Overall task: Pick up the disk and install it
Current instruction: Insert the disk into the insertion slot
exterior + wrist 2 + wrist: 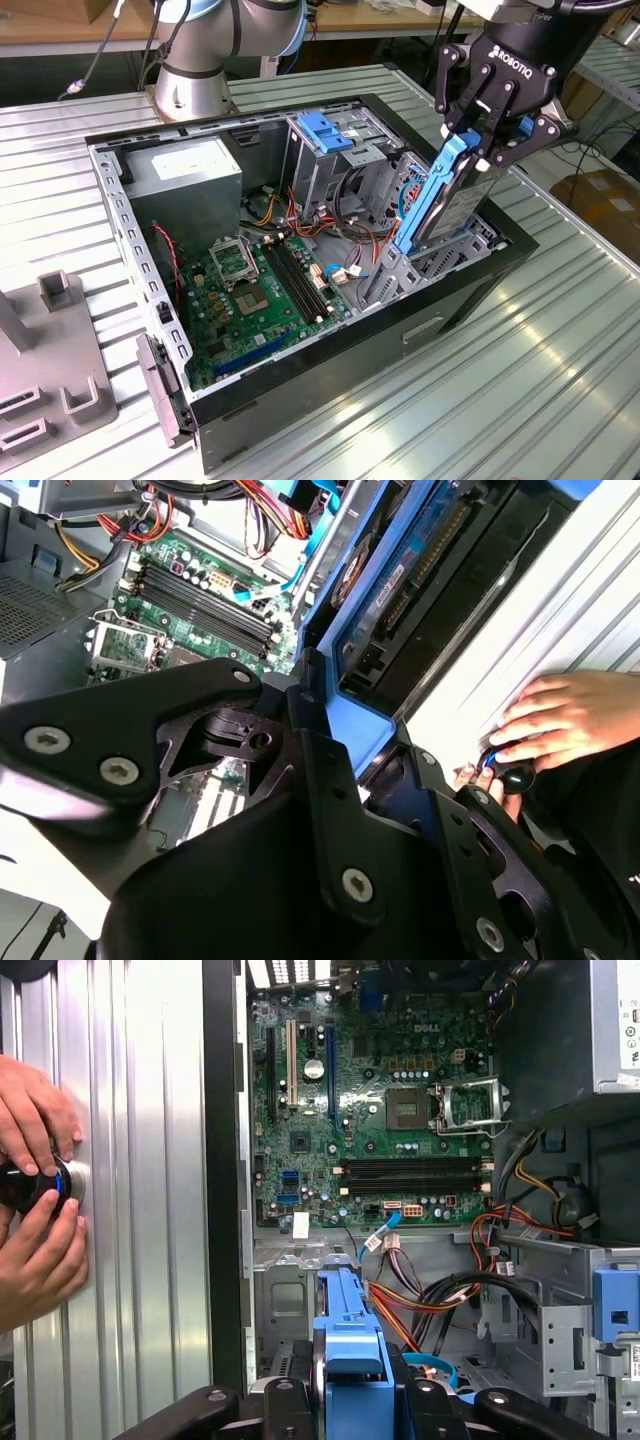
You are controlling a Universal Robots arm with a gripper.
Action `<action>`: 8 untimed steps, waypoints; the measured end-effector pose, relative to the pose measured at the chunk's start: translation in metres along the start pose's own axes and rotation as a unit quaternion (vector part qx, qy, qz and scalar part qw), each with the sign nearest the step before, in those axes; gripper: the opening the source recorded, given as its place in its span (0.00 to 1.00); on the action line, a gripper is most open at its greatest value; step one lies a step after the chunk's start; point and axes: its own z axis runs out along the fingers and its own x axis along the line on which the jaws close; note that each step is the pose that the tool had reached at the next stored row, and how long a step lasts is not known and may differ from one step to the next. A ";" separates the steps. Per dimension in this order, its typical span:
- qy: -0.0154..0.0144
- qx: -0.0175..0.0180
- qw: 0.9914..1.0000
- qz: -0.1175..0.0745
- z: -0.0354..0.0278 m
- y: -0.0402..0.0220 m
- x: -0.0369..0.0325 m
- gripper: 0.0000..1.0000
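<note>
The disk (pixel 458 205) is a grey drive with blue plastic rails. It stands steeply tilted, its lower end down inside the open computer case (pixel 330 395) near the wall on the exterior view's right. My gripper (pixel 482 150) is shut on the disk's upper end, one black finger on each side. In the first wrist view the disk's blue rail (pixel 352 1345) runs out from between my fingers (pixel 290 1400) toward the bay floor. The second wrist view shows the disk's underside (pixel 405 575) beyond the gripper body (pixel 300 810).
Inside the case lie a green motherboard (pixel 260 290), a grey power supply (pixel 185 175), a metal drive cage with a blue top (pixel 330 135) and loose cables (pixel 440 1295). A person's hands (pixel 35 1200) hold a black knob on the ribbed table beside the case. A grey fixture (pixel 40 370) sits at the exterior view's left.
</note>
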 end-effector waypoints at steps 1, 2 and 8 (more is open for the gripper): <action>0.000 0.000 1.000 0.000 0.0002 0.0000 0.0001 0.37; 0.000 0.000 1.000 0.000 0.0006 -0.0001 0.0001 0.37; 0.000 0.000 1.000 0.000 0.0030 -0.0004 0.0003 0.37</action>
